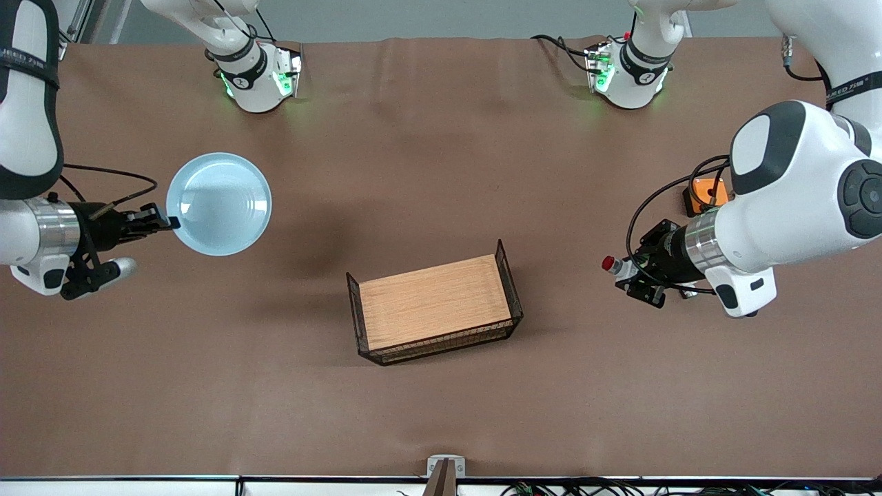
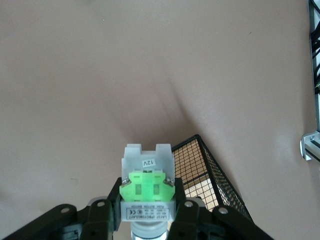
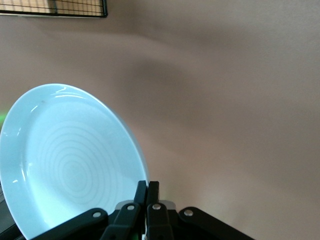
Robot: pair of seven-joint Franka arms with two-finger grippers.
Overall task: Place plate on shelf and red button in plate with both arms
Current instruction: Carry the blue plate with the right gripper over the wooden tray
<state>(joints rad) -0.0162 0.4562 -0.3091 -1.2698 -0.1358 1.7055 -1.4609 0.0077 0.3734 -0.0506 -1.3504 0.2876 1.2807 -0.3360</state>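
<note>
The pale blue plate is held by its rim in my right gripper, above the table at the right arm's end. In the right wrist view the fingers are pinched on the plate's edge at my right gripper. My left gripper is shut on the red button, red cap pointing toward the table's middle, above the table at the left arm's end. In the left wrist view the button's green block sits between the fingers of my left gripper.
A wooden tray with black wire-mesh walls stands at the table's middle, between the two grippers; it shows in the left wrist view and the right wrist view. An orange box lies by the left arm.
</note>
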